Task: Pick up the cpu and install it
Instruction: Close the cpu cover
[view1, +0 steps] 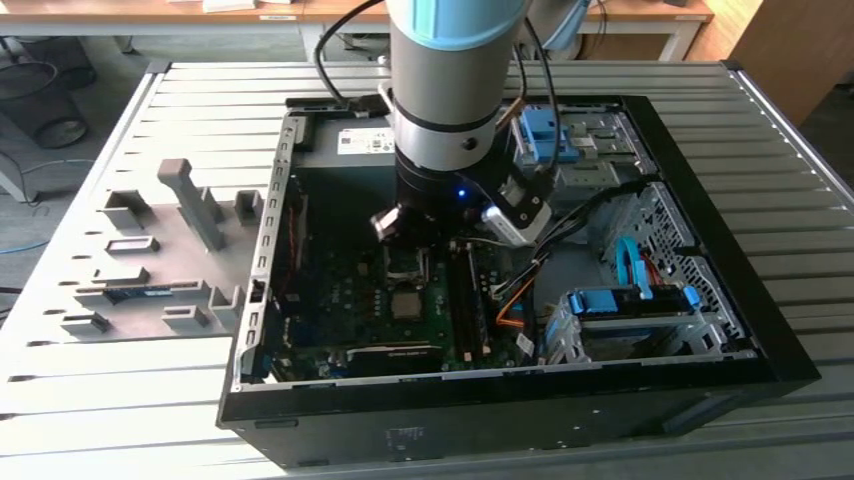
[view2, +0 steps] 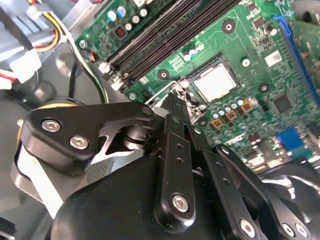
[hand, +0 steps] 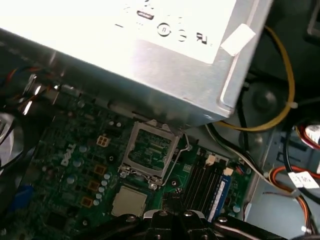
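Chip (view2: 216, 81) lies flat on board beside open socket frame (hand: 150, 150): light, stiff, fragile; grip by opposite edges. End effector (view2: 172, 102) narrow, empty, just above.

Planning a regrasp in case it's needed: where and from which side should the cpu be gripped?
By two opposite edges, coming straight down from above. The cpu lies flat, face up, low on the motherboard with parts all around, so likely only its thin rim offers purchase.

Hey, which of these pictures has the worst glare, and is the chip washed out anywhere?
First wrist view: the silver metal power supply box is blown out to white. Second wrist view: the square silver-grey cpu glares pale, and the black gripper looms sharp. Exterior view: the case interior is dim and shadowed.
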